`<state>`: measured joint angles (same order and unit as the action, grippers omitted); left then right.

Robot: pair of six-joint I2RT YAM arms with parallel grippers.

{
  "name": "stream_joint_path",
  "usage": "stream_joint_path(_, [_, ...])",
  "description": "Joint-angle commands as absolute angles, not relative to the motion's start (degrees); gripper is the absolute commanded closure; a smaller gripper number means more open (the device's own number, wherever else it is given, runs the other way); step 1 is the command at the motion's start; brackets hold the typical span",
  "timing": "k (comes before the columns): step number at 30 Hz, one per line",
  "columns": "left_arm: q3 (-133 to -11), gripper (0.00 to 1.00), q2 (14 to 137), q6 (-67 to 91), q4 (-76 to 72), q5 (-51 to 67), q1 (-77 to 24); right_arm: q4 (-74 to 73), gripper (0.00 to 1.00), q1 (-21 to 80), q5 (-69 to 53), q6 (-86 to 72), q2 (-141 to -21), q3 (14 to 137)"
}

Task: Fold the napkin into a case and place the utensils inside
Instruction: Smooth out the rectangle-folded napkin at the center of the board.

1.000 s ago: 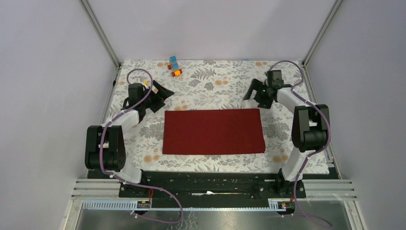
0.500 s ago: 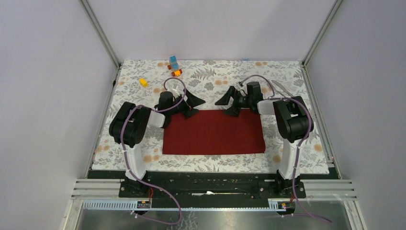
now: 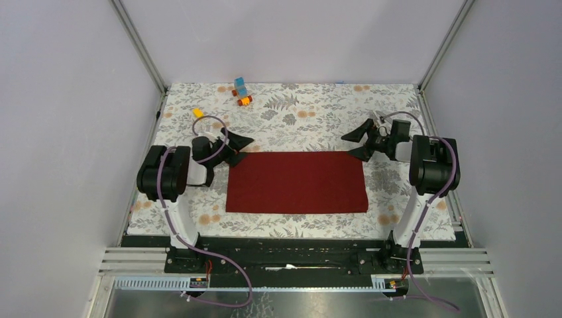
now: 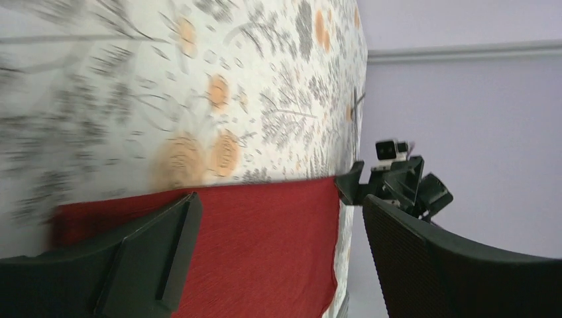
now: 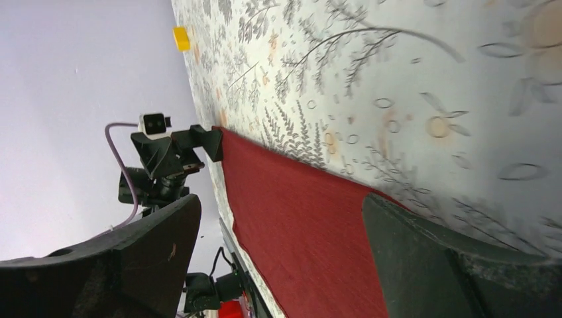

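Looks like the folding's barely begun: the maroon napkin lies flat mid-desk, left fingers and right fingers spread wide by its far corners, so next up is probably pinching those corners.

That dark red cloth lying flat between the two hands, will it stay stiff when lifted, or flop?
Probably flop: the napkin lies flat and thin like soft cloth, so lifted by one corner it would likely sag. It looks light, so a push would more likely wrinkle it or slide it over the patterned tablecloth. It hardly looks fragile.
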<state>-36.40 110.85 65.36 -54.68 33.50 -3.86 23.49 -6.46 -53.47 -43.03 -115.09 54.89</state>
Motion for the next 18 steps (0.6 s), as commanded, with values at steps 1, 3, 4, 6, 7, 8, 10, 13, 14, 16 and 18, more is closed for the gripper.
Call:
stream_joint_path(1, [-32.39, 0.01, 107.66, 58.24, -47.61, 29.06, 3.25, 15.39, 0.0, -10.53, -48.14, -35.31, -115.82, 55.82])
stream_joint_path(3, [-31.73, 0.01, 106.3, 57.23, -45.78, 28.55, 5.67, 13.3, 0.0, -12.54, -47.53, -34.34, -116.27, 56.7])
stream_joint_path(4, [-31.79, 0.01, 106.12, 57.01, -45.44, 29.01, 6.41, 11.95, 0.0, -13.17, -46.72, -33.38, -116.03, 57.11])
stream_joint_path(6, [-32.53, 0.01, 105.04, 56.53, -43.92, 29.31, 6.71, 6.47, 0.0, -13.36, -43.58, -30.13, -114.33, 58.46])
stream_joint_path(7, [-33.21, 0.01, 103.55, 55.76, -41.88, 29.01, 6.57, 2.64, 0.0, -13.32, -41.34, -28.57, -112.95, 59.58])
stream_joint_path(8, [-34.12, 0.01, 101.72, 54.73, -38.39, 28.49, 6.2, -2.14, 0.0, -13.27, -37.17, -27.28, -111.31, 61.24])
stream_joint_path(10, [-37.26, 0.01, 96.32, 52.09, -29.28, 27.03, 5.41, -10.83, 0.0, -12.43, -27.67, -25.75, -106.55, 63.99])
stream_joint_path(13, [-42.65, 0.01, 87.18, 47.42, -15.73, 23.62, 3.11, -25.23, 0.0, -6.8, -6.77, -23.13, -99.47, 69.78])
stream_joint_path(14, [-45.0, 0.01, 84.29, 45.45, -11.24, 23.0, 2.38, -30.84, 0.0, -2.63, 4.04, -21.68, -98.05, 72.95])
stream_joint_path(16, [-49.25, 0.01, 78.68, 40.76, -2.92, 23.01, 0.66, -39.33, 0.0, 6.52, 15.44, -18.53, -96.9, 77.28])
stream_joint_path(18, [-52.14, 0.01, 74.82, 36.8, 3.25, 25.85, -1.77, -48.15, 0.0, 11.49, 15.84, -18.54, -98.05, 80.85])
